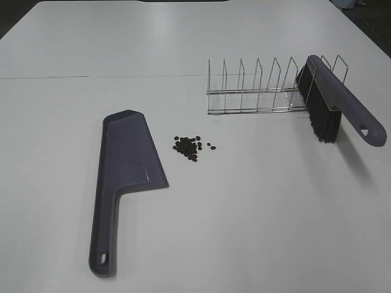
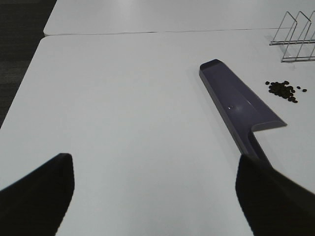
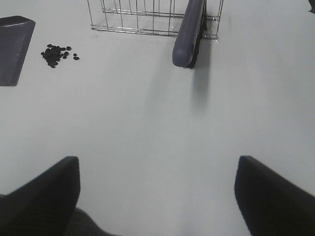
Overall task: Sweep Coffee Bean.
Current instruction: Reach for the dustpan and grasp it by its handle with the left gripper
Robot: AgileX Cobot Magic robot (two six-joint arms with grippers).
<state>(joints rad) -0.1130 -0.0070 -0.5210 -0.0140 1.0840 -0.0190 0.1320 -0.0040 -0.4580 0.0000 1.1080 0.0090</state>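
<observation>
The beans lie in a small cluster on the table, just beside the dustpan, off the edge of its blade, with a couple of strays on the side away from it. Past the beans from the dustpan stands a wire rack. The brush leans on the rack's far end, bristles down. The left gripper hovers near the dustpan's handle, jaws wide and empty. The right gripper, well apart from the dustpan, is spread wide too and holds nothing.
</observation>
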